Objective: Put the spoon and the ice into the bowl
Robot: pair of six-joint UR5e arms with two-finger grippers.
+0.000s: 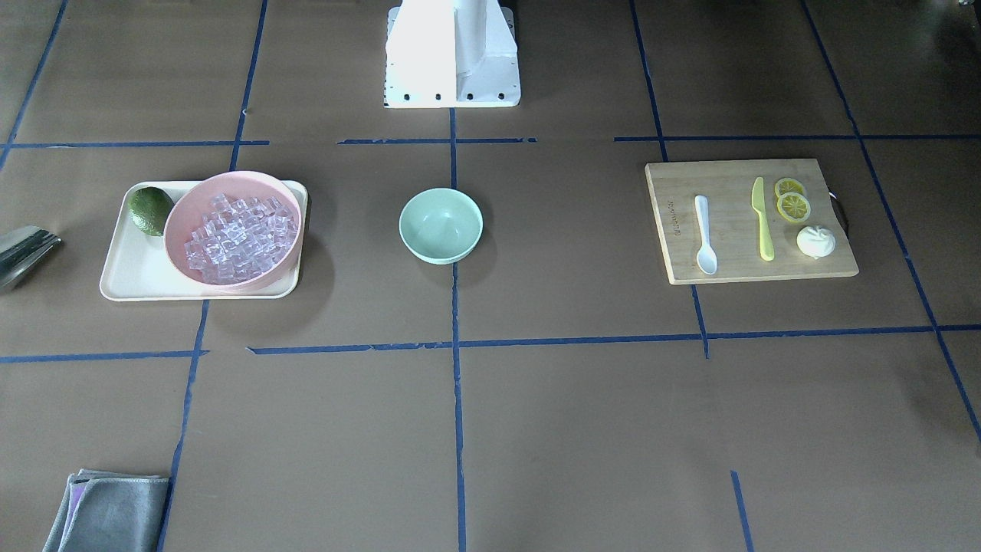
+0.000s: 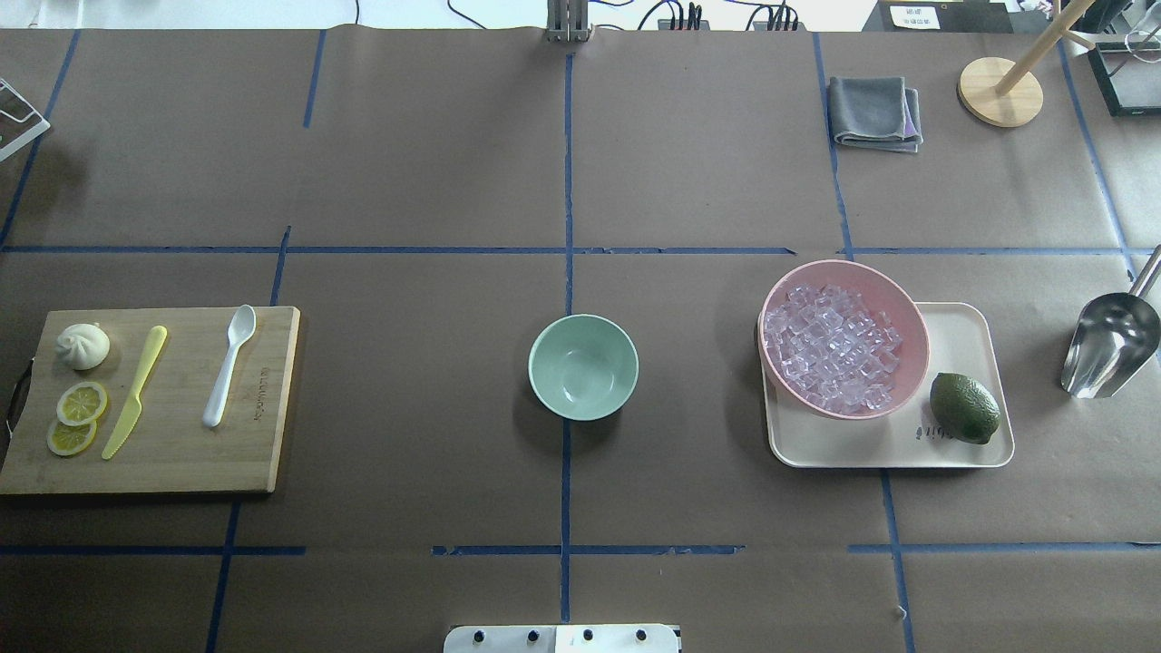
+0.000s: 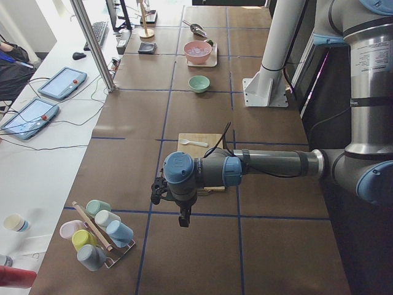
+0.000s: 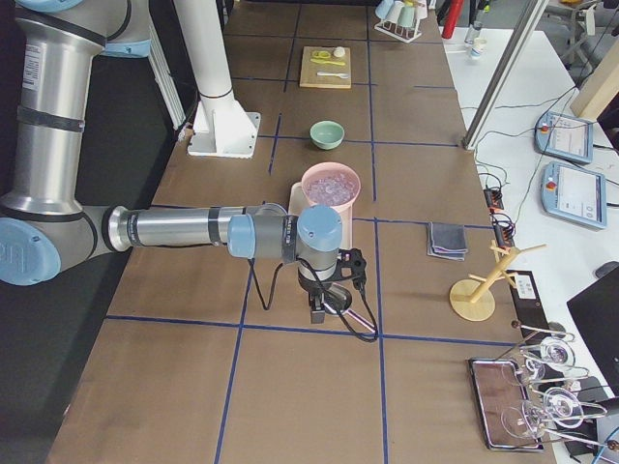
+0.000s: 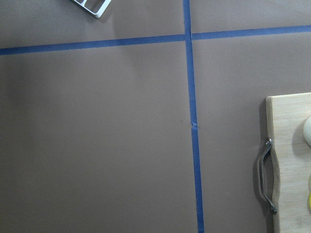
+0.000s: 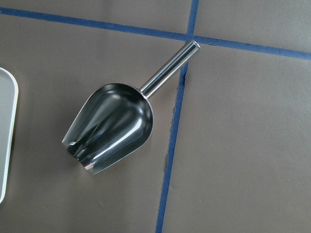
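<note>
My left arm (image 3: 270,163) reaches out level above the counter (image 2: 408,181), its wrist turned so that the left tool (image 3: 183,220) points straight down. It hangs past the end of the wooden cutting board (image 2: 263,435), over bare counter just beside the board's metal handle (image 5: 265,174). I cannot tell how far the left tool's fingers are parted, and nothing shows in them.

My right arm (image 4: 174,229) is stretched level in the same way at the opposite end, with the right tool (image 4: 317,311) pointing down above a steel scoop (image 6: 112,126) that lies on the counter beside the tray (image 2: 961,326). I cannot tell how far this tool is parted either.

The white spoon (image 2: 229,365) lies flat on the cutting board, next to a yellow knife (image 2: 136,390). The ice (image 2: 830,349) is heaped in a pink bowl (image 2: 893,299) on the tray. The mint-green bowl (image 2: 583,366) stands at the middle of the counter, well apart from both.
</note>
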